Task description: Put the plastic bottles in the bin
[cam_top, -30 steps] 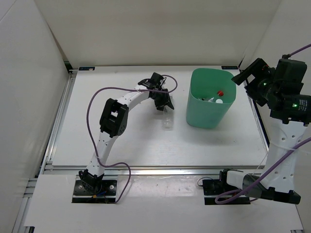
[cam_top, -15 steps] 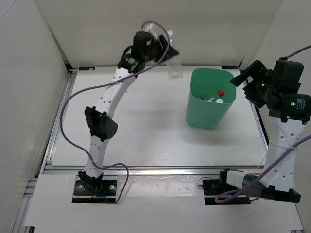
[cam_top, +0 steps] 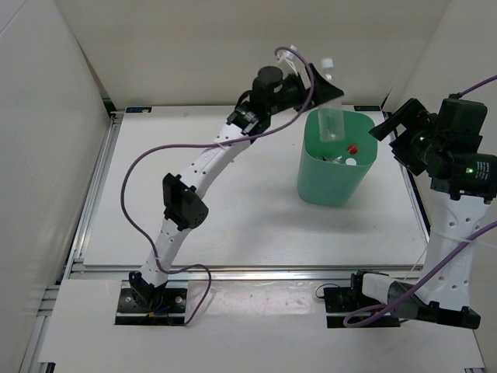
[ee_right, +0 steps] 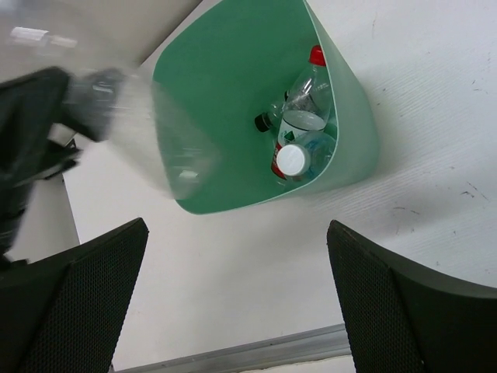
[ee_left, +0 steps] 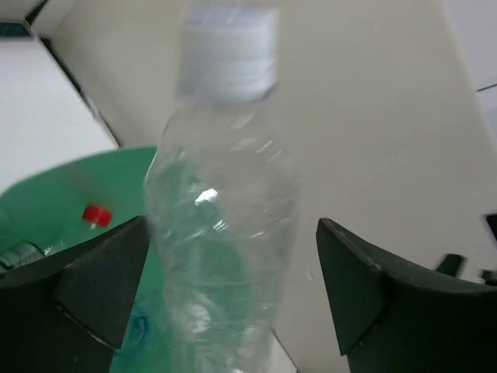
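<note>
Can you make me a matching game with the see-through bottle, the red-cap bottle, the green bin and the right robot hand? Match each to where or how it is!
1. clear unlabelled plastic bottle with white cap
2. red-capped clear plastic bottle
3. tall mint-green plastic bin
4. right end effector

A. standing on the white table
B. open and empty
C. in the air over the bin
D. lying inside the bin

Pairs: 1-C, 2-D, 3-A, 4-B

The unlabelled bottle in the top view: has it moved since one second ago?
Yes. From the table left of the bin, the unlabelled bottle rose and went right; it is now over the bin's rim, at the left gripper.
</note>
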Robot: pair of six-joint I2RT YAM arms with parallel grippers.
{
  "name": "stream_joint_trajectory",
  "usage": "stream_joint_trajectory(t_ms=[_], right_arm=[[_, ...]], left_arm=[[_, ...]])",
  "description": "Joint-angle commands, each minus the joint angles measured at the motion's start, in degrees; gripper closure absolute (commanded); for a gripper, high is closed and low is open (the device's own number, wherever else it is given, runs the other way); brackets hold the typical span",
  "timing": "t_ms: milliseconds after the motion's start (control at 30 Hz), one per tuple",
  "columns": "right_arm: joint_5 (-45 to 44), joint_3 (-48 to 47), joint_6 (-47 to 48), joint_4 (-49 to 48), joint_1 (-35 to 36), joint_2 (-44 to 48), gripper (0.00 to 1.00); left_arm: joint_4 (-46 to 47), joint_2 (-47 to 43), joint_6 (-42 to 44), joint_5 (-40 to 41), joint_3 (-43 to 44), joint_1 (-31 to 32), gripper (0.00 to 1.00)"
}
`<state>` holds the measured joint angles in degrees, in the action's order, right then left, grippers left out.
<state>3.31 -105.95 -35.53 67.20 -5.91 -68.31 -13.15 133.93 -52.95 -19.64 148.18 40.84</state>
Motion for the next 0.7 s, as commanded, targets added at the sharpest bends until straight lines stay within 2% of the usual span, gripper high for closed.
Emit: stream_joint_trajectory(t_ms=[0, 100, 167, 233, 267, 300, 367, 400, 467, 500, 600, 667], right_arm=[[-0.76, 0.22, 1.16, -0.31, 0.11, 2.13, 0.00], [-0.76, 0.83, 0.64, -0.31, 0.11, 2.66, 0.00], [-0.24, 0.83, 0.64, -0.31, 0.11, 2.66, 0.00], [-0.24, 0.83, 0.64, 1.26, 0.11, 2.66, 0.00], [1.42, 0.31, 0.11, 2.57, 0.11, 1.27, 0.00], [1.43, 0.31, 0.11, 3.19, 0.11, 0.73, 0.00], [2.40, 1.70, -0.59, 4.34, 0.11, -0.06, 0.00], [2.92, 2.41, -1.20, 4.34, 0.11, 0.46, 0.00], [3.45, 4.34, -1.21, 3.04, 0.11, 1.69, 0.00], [3.46, 5.57, -1.73, 3.03, 0.11, 2.21, 0.00], [0.56, 6.46, -1.74, 2.32, 0.11, 4.06, 0.00], [-0.40, 5.94, -0.87, 2.32, 0.11, 4.07, 0.00]], left_arm=[[1.19, -3.57, 2.13, 0.56, -1.30, 0.12, 0.00], [0.24, -12.97, 8.09, 4.86, -8.33, -1.98, 0.00], [-2.57, -20.79, 11.10, 8.29, -11.49, -5.58, 0.00], [-7.49, -26.76, 14.09, 11.45, -19.82, -8.22, 0.00], [-8.20, -33.84, 14.88, 14.60, -24.38, -10.32, 0.00], [-8.91, -37.30, 15.85, 16.19, -34.78, -11.21, 0.00], [-10.66, -47.12, 18.31, 20.41, -45.12, -12.53, 0.00], [-14.41, -49.96, 18.93, 26.26, -53.70, -13.41, 0.00], [-18.02, -57.59, 20.59, 32.18, -61.57, -13.94, 0.00], [-20.58, -59.73, 20.60, 39.34, -67.87, -13.95, 0.00], [-30.25, -67.03, 16.05, 54.29, -76.70, -15.70, 0.00], [-34.29, -69.41, 11.32, 58.64, -82.25, -17.36, 0.00]])
